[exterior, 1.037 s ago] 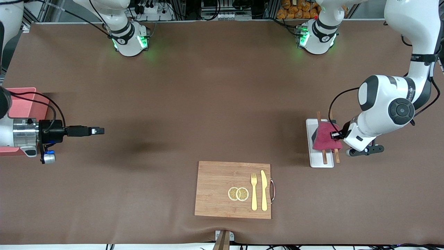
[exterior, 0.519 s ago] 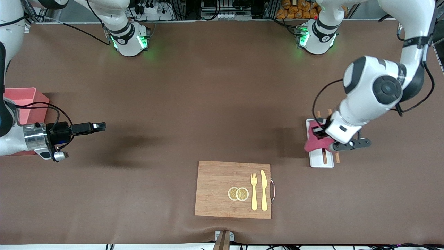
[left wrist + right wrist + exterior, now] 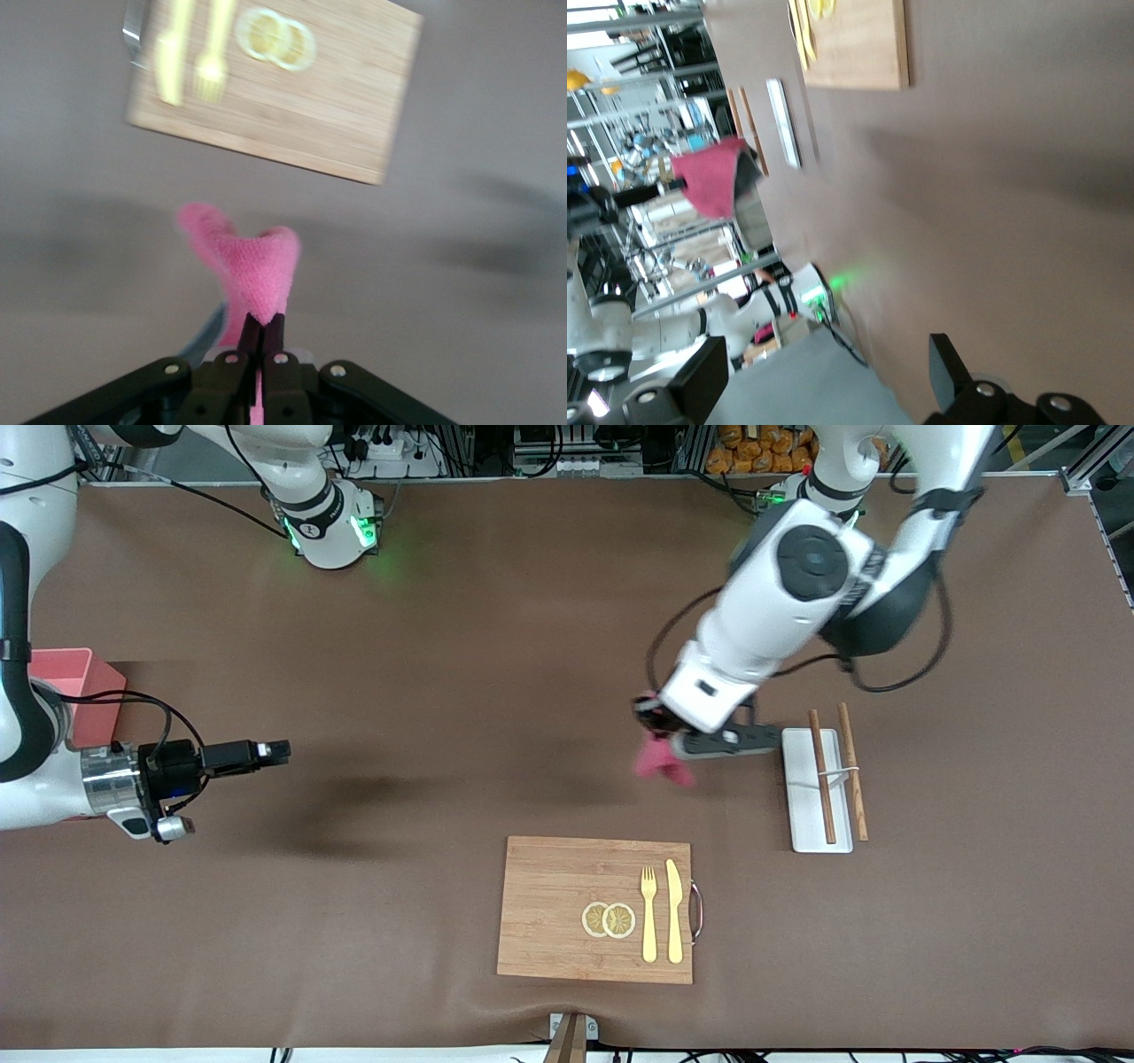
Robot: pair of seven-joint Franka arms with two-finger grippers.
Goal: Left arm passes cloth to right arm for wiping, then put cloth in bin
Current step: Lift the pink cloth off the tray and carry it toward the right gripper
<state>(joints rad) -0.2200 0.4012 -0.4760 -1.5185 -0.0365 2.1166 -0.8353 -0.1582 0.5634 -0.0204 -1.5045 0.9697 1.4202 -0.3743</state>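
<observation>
My left gripper (image 3: 653, 724) is shut on the crimson-pink cloth (image 3: 661, 761), which hangs over the bare brown table beside the white tray. In the left wrist view the fingers (image 3: 253, 335) pinch the cloth (image 3: 251, 264) at its tip. My right gripper (image 3: 280, 751) is open and empty, held level over the table near the pink bin (image 3: 64, 677) and pointing toward the left arm's end. Its wide-apart fingers (image 3: 950, 365) show in the right wrist view, with the hanging cloth (image 3: 709, 175) farther off.
A white tray (image 3: 802, 779) with two brown chopsticks (image 3: 822, 788) lies toward the left arm's end. A wooden board (image 3: 554, 908) near the front camera carries lemon slices (image 3: 609, 919), a yellow fork (image 3: 649, 912) and a knife (image 3: 674, 911).
The left arm has lifted the cloth off the white tray and carried it toward the table's middle. The right gripper has edged slightly toward the middle.
</observation>
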